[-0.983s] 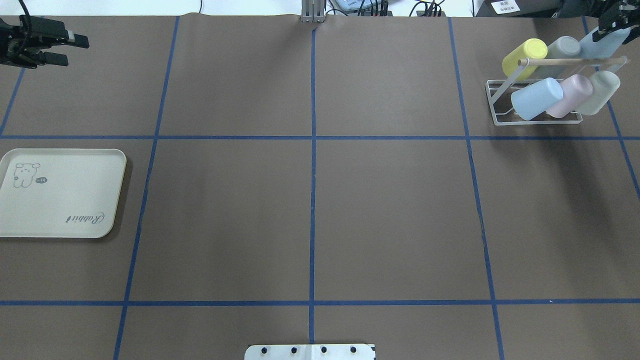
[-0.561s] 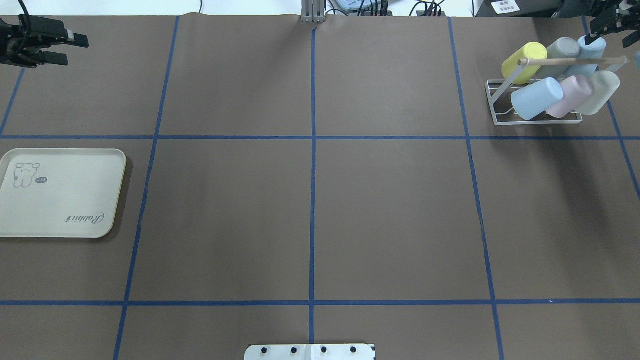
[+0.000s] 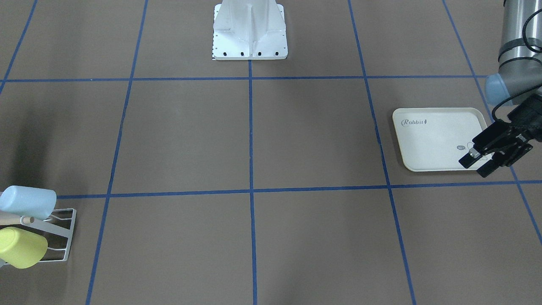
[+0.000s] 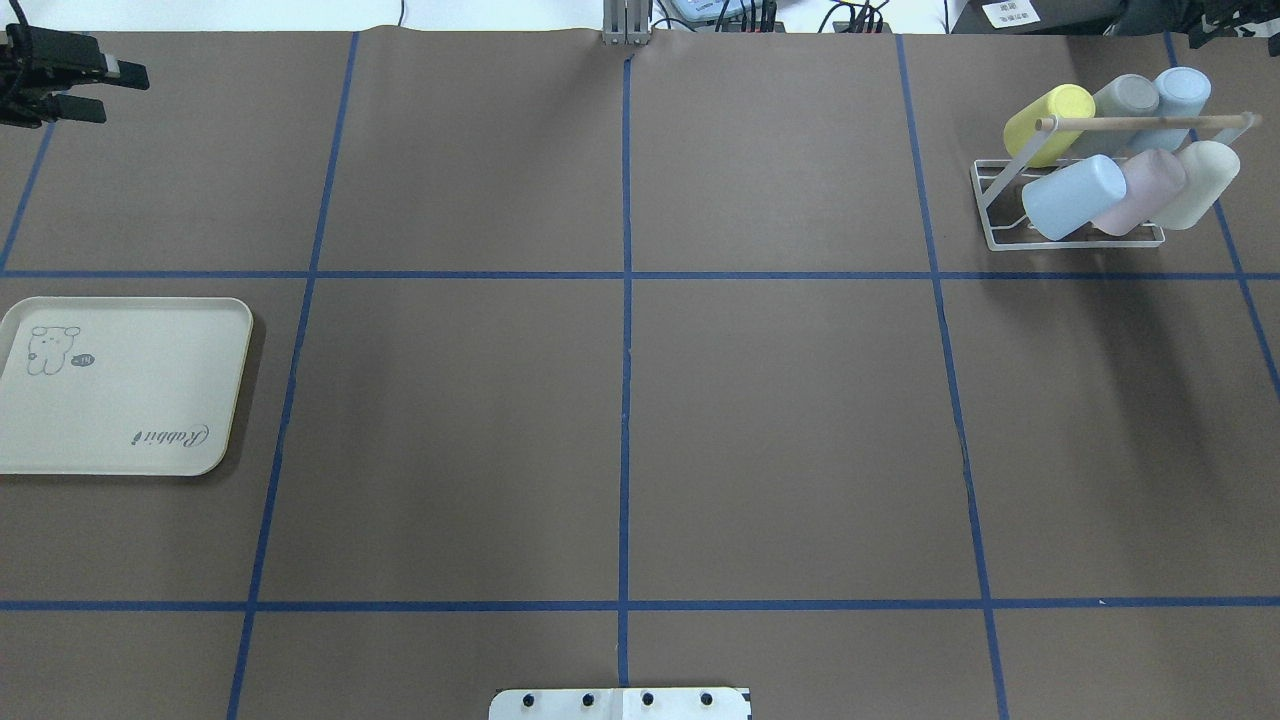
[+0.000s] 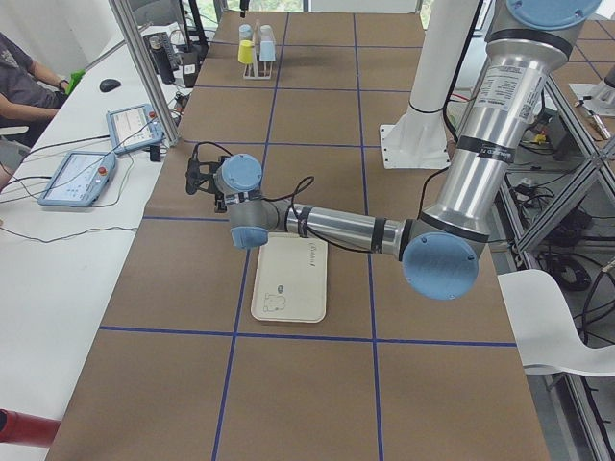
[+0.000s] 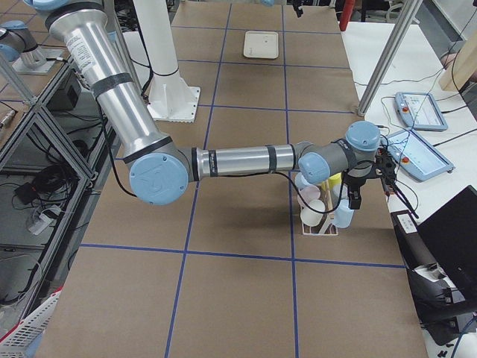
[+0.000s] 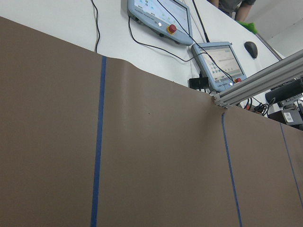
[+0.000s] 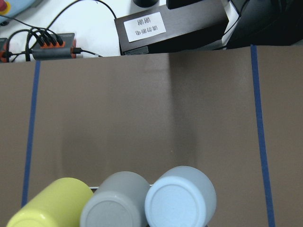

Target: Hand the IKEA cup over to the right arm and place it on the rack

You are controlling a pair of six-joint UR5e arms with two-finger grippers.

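The white wire rack (image 4: 1075,243) with its wooden dowel (image 4: 1140,123) stands at the far right and carries several cups. The light blue IKEA cup (image 4: 1182,92) sits on the back row beside a grey cup (image 4: 1125,100) and a yellow cup (image 4: 1050,122); it also shows in the right wrist view (image 8: 180,196). My right gripper (image 4: 1235,15) is just beyond the rack at the top right corner, mostly cut off, open and holding nothing. My left gripper (image 4: 125,92) is open and empty at the far left, also seen in the front-facing view (image 3: 475,166).
A cream tray with a rabbit drawing (image 4: 150,360) lies at the left edge, with nothing on it. The rack's front row holds a blue cup (image 4: 1075,195), a pink cup (image 4: 1140,190) and a cream cup (image 4: 1200,180). The robot base (image 3: 250,29) stands at mid table edge.
My right gripper let go of the light blue cup, which now rests on the rack's back row, and drew away toward the top right. My left gripper shifted slightly left.
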